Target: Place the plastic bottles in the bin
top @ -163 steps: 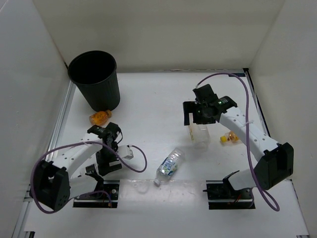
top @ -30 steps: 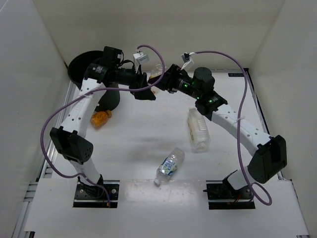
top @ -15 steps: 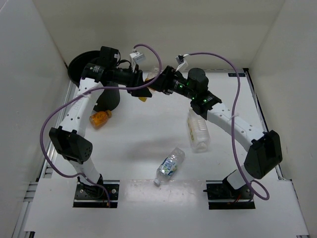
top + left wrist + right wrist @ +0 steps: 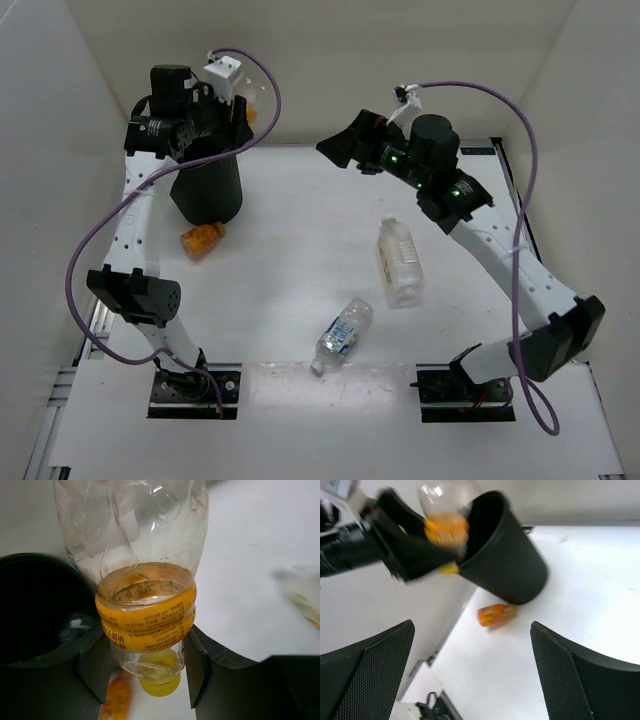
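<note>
Circling the clamped bottle (image 4: 134,555), a yellow label (image 4: 146,616) bears illegible print.

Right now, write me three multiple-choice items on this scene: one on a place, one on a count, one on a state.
1. Where does the stubby orange-filled plastic bottle lie?
A. Beside the base of the tall round black plastic bin
B. Inside the bin
C. At the table's near edge

2. How many plastic bottles lie on the white table?
A. One
B. Three
C. Five

3. What is the state of the left hand?
A. Open, empty
B. Shut on a clear yellow-banded bottle
C. Shut on the bin's rim

Answers:
1 A: the top view shows it lying at the bin's foot.
2 B: the orange one plus two clear ones.
3 B: the left wrist view shows it gripping that bottle from both sides.
</note>
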Controlling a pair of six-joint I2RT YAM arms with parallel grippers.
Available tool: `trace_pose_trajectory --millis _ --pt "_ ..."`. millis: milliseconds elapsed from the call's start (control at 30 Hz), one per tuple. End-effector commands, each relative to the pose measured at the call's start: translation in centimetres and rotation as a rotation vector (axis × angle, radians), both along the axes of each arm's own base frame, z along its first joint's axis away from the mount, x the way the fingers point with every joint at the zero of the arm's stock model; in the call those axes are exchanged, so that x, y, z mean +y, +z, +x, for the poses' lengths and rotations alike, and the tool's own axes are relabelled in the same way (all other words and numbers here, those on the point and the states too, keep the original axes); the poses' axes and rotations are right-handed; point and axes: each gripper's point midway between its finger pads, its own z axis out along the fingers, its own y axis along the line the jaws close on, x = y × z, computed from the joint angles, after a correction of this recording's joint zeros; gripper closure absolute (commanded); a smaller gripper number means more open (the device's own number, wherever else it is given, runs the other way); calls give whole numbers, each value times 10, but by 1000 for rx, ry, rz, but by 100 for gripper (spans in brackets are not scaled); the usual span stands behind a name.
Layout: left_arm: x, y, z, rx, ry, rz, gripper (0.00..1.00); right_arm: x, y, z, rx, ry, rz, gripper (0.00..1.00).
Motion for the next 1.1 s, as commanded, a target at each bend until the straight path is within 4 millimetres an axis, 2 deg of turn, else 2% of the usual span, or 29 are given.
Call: trace_pose_trajectory --millis 0,33,133,167,200,233,267,300,367,400,433,500,533,567,600,633,700,800,900,933,967,1000,1033,1067 --pt "74 56 33 -276 420 210 89 -46 1 -1 -43 -180 -151 0" --pt "85 65 41 -342 457 272 89 -52 -12 -2 -30 -195 -191 0" --pt "122 48 62 -315 557 367 89 -64 -25 -9 -9 -224 -228 0" --pt "140 37 69 -291 582 395 89 -70 -35 -11 4 -240 -243 0" --pt "147 19 80 -253 588 412 88 -73 -40 -12 10 -252 -250 0" --pt "154 11 84 -236 598 420 87 -76 -44 -12 15 -265 -258 0" --pt "161 -5 86 -202 602 447 85 -80 -45 -14 15 -275 -260 0" --pt "166 -17 89 -175 606 458 77 -82 -54 -14 39 -288 -273 0" --pt "175 -21 87 -159 640 458 66 -100 -68 -10 85 -356 -308 0" --pt "181 -32 89 -132 654 456 58 -106 -73 -10 106 -366 -326 0" --pt "181 -38 89 -119 651 461 46 -117 -97 -6 184 -389 -379 0" --pt "186 -44 88 -101 664 457 33 -127 -115 -5 249 -388 -450 0" --pt "186 -44 88 -101 664 457 25 -134 -142 -8 331 -376 -539 0" --pt "186 -48 87 -91 661 461 12 -141 -147 -6 351 -386 -582 0" --pt "191 -48 87 -89 670 461 3 -145 -157 -7 367 -374 -647 0" --pt "191 -44 85 -98 672 458 0 -153 -181 -9 436 -373 -740 0" --pt "191 -39 83 -108 675 455 0 -159 -195 -7 462 -363 -824 0" --pt "197 -29 79 -124 707 465 0 -162 -229 3 516 -328 -935 0" --pt "200 -5 69 -169 738 458 0 -169 -245 12 545 -332 -1028 0" --pt "200 -1 64 -172 738 456 0 -170 -261 18 572 -320 -1087 0" --pt "200 14 56 -202 746 445 0 -173 -260 24 575 -329 -1122 0" --pt "199 15 52 -204 737 439 0 -173 -278 28 615 -308 -1174 0" --pt "194 13 47 -200 726 440 0 -173 -283 30 629 -298 -1206 0" --pt "192 25 37 -224 720 425 0 -173 -282 38 636 -305 -1205 0"
